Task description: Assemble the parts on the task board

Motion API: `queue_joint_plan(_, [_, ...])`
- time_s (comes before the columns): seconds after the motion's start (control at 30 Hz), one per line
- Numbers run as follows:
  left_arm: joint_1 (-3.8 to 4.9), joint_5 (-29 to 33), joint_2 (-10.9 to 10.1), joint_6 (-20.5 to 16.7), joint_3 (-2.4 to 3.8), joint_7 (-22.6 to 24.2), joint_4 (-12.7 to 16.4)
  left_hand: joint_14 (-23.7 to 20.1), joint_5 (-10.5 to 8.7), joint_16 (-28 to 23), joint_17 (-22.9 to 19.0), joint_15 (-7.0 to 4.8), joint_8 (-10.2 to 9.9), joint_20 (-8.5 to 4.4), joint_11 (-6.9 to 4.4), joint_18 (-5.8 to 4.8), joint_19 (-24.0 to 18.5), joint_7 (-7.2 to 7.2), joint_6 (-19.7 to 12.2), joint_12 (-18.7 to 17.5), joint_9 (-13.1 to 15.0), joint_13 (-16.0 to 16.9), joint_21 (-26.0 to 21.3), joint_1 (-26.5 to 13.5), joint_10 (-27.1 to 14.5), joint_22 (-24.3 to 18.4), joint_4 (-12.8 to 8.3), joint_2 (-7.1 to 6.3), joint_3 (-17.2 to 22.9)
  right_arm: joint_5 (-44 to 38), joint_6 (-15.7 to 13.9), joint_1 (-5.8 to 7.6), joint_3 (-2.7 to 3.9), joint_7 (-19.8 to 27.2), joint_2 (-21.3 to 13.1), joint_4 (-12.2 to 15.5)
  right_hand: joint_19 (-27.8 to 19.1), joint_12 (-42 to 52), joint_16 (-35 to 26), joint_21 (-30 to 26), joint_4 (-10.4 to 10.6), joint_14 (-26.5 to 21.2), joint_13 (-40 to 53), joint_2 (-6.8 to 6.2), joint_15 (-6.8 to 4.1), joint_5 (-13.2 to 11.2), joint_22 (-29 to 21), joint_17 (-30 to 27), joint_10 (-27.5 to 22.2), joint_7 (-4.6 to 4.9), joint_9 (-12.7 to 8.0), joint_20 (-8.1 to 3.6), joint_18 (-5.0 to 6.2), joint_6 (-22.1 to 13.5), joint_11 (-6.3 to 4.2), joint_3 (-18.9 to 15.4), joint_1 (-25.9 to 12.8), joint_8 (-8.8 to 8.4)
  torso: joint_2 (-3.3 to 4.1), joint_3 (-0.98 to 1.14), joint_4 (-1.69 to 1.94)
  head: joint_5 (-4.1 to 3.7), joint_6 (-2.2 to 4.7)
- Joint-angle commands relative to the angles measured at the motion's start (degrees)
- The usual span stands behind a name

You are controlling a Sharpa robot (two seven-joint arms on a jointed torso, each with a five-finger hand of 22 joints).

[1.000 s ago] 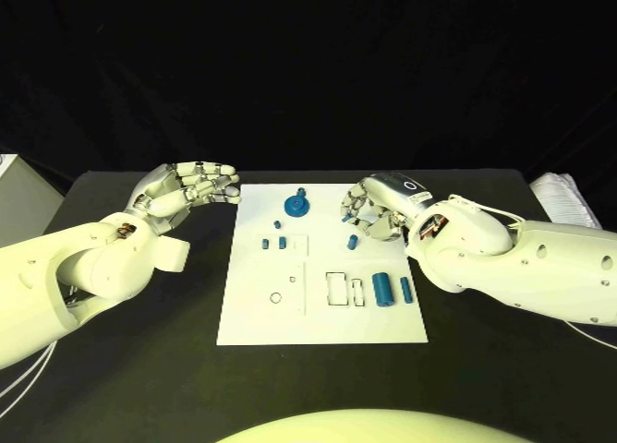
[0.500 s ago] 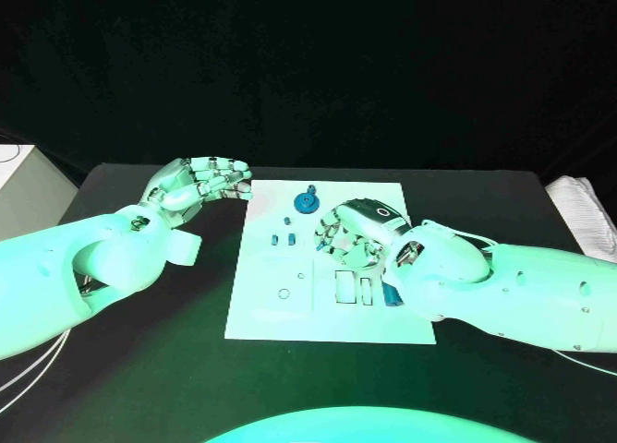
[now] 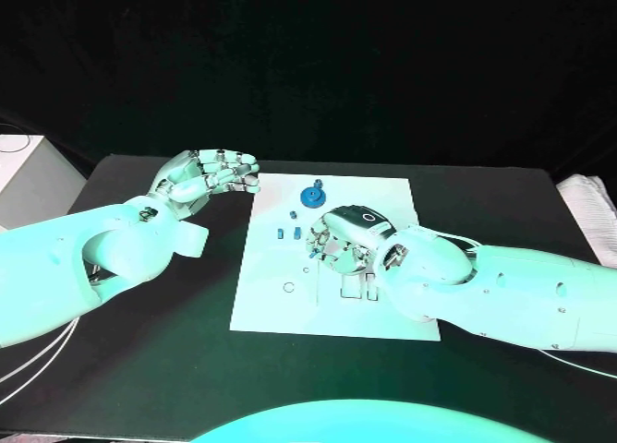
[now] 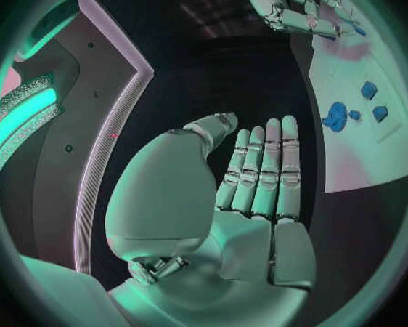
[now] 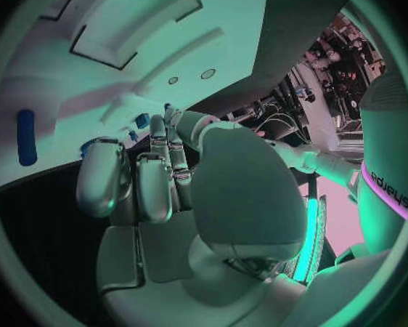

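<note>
The board (image 3: pixel 338 309) lies flat in the middle of the black worktop (image 3: pixel 149 360). At its far end sits a round blue part (image 3: pixel 313 196), and a few small blue parts (image 3: pixel 290 231) lie just nearer, left of centre. The right hand (image 3: pixel 344 242) hangs over the board's middle, fingers curled downward among the small parts and cut-outs; whether it grips anything I cannot tell. In the right wrist view a blue part (image 5: pixel 25 136) lies on the board apart from the fingers (image 5: pixel 102 176). The left hand (image 3: pixel 209 177) hovers off the board's far left corner, holding nothing; its wrist view shows the fingers (image 4: pixel 266 168) straight and side by side.
</note>
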Motion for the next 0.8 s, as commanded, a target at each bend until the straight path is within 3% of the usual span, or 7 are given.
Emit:
queue_joint_plan(0.03, [0.02,-0.1,0.1,1.0,0.03,0.2,0.1,-0.5,0.16,-0.2,0.1,0.07,0.4,0.22,-0.01,0.37,-0.1,0.01,0.2,0.3,0.0,0.1,-0.2,0.0,-0.5,0.0,-0.3,0.33,0.0,-1.5,2.2,-0.27,-0.07,-0.9,0.5,-0.2,0.3,0.3,-0.4,-0.2,-0.3,2.5,0.1,0.13,-0.39,0.2,0.0,0.0,2.6,0.44,0.1,-0.47,-0.92,0.1,-2.12,0.0,-0.3,0.18,-0.01,0.06,-0.07,0.28,-0.34])
queue_joint_plan(0.3, [0.02,-0.1,0.2,1.0,0.03,0.2,0.1,-0.5,0.16,-0.2,0.1,0.07,0.4,0.22,-0.01,0.37,-0.1,0.01,0.2,0.3,0.0,0.1,-0.2,0.0,-0.5,0.0,-0.3,0.33,0.0,-1.9,3.1,-0.70,-0.24,-0.9,1.3,-0.2,0.3,0.3,-0.4,-0.3,-0.3,2.5,0.1,0.14,-0.39,0.2,-0.1,-0.1,2.6,0.44,0.1,-0.47,-0.90,0.1,-2.11,0.0,-0.3,0.18,0.01,0.05,-0.05,0.58,-0.86])
queue_joint_plan(0.8, [0.02,-0.1,0.2,1.0,0.04,0.2,0.2,-0.6,0.17,-0.2,0.2,0.08,0.4,0.23,-0.02,0.36,-0.2,-0.01,0.2,0.3,0.0,0.1,-0.2,0.0,-0.6,0.0,-0.3,0.34,0.0,-3.1,3.5,-1.02,-0.37,-1.5,2.1,-1.3,0.3,0.2,-0.4,-0.3,-0.4,2.5,0.1,0.18,-0.38,0.2,-0.1,-0.1,2.6,0.46,0.2,-0.47,-0.90,0.1,-2.10,0.1,-0.4,0.17,-0.02,0.04,0.01,0.63,-1.22])
